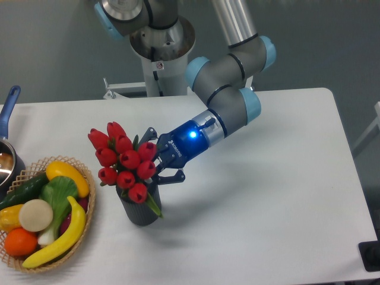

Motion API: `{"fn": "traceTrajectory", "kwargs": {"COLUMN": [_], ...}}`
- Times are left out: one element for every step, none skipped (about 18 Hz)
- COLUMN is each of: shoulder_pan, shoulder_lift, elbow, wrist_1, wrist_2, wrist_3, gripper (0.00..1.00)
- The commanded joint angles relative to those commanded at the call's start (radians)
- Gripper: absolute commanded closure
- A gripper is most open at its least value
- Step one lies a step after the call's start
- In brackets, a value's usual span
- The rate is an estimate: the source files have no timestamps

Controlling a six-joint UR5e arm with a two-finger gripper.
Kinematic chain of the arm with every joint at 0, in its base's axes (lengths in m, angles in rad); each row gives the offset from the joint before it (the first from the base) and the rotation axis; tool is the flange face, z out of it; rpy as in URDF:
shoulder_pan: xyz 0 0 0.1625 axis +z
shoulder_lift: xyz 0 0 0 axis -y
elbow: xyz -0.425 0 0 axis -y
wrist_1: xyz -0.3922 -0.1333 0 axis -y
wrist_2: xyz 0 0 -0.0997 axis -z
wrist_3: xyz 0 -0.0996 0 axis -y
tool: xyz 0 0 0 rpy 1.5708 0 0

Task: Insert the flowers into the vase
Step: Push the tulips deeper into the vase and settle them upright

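The bunch of red tulips (126,160) stands with its stems down in the dark grey ribbed vase (140,211), on the table left of centre. The buds spread wider than the vase rim and lean to the left, and a green leaf hangs over the vase's right side. My gripper (158,155) comes in from the right at bud height. Its fingers (173,176) are spread apart right beside the rightmost buds. I cannot tell whether they touch the bunch. The stems inside the vase are hidden.
A woven basket (83,236) with bananas, an orange and vegetables stands at the front left, close to the vase. A pot with a blue handle (8,107) sits at the left edge. The robot base (160,59) stands at the back.
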Motion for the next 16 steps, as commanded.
{"fn": "traceTrajectory", "kwargs": {"shoulder_pan": [0.0,0.0,0.0,0.0,0.0,0.0,0.0,0.0,0.0,0.0,0.002,0.002,0.002,0.002,0.003,0.003], "shoulder_lift": [-0.002,-0.008,-0.012,-0.015,-0.018,-0.018,-0.018,-0.018,-0.018,-0.018,-0.018,-0.018,-0.018,-0.018,-0.018,-0.018], "elbow": [0.0,-0.002,-0.003,-0.008,-0.009,-0.015,-0.017,-0.017,-0.018,-0.018,-0.02,-0.021,-0.023,-0.025,-0.026,-0.028], "wrist_1": [0.0,0.0,0.0,0.0,0.0,0.0,0.0,0.0,0.0,0.0,0.0,0.0,0.0,0.0,0.0,0.0], "wrist_2": [0.005,0.005,0.005,0.005,0.005,0.005,0.005,0.005,0.005,0.005,0.005,0.005,0.005,0.006,0.006,0.005], "wrist_3": [0.014,0.026,0.034,0.041,0.048,0.051,0.054,0.055,0.055,0.055,0.055,0.055,0.055,0.061,0.066,0.068], "gripper": [0.61,0.59,0.58,0.58,0.58,0.58,0.58,0.58,0.56,0.54,0.54,0.54,0.52,0.49,0.48,0.44]}}
